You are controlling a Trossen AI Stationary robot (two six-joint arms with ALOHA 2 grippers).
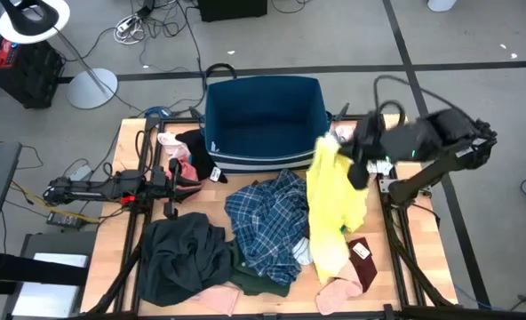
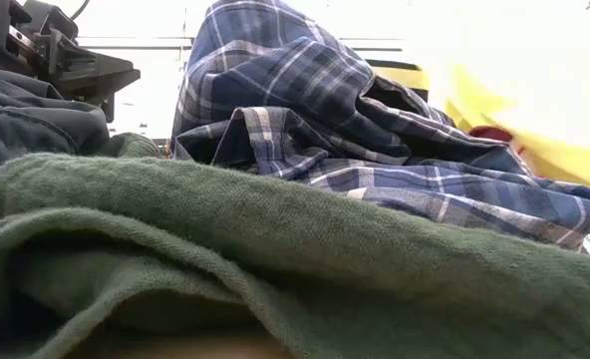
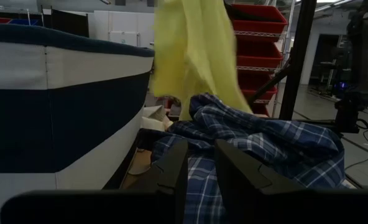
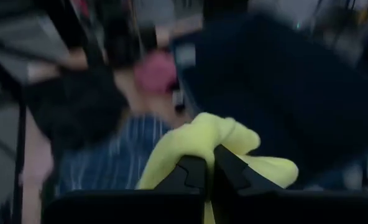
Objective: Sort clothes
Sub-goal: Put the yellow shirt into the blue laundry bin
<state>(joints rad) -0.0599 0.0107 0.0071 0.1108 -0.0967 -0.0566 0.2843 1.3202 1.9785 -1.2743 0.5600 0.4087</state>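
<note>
My right gripper (image 1: pixel 341 149) is shut on the yellow piece (image 1: pixel 334 200) at the near right corner of the dark blue bin (image 1: pixel 263 111). The yellow piece also shows in the left wrist view (image 3: pixel 190 50). The blue-white plaid shirt (image 1: pixel 267 222) lies heaped mid-table, with the dark green top (image 1: pixel 179 253) to its left. Pink pieces (image 1: pixel 214 298) and a maroon item (image 1: pixel 362 252) lie near the front edge. My left gripper (image 3: pixel 201 165) waits at the table's left, a little open and empty, pointing at the plaid shirt (image 3: pixel 265 143). My right gripper pinches a bunched upper end of the yellow piece (image 4: pixel 215 134) between its two fingers. The cloth hangs below the gripper in a long drape. Its lower end (image 1: pixel 330 258) lies on the table beside the plaid shirt.
A pink item (image 1: pixel 181 164) and a black item (image 1: pixel 196 144) lie left of the bin. A white-tagged piece (image 1: pixel 216 174) sits by the bin's front. The bin's white-striped wall (image 3: pixel 59 106) stands close beside my left gripper. Another pink piece (image 1: pixel 341 292) lies at the front right.
</note>
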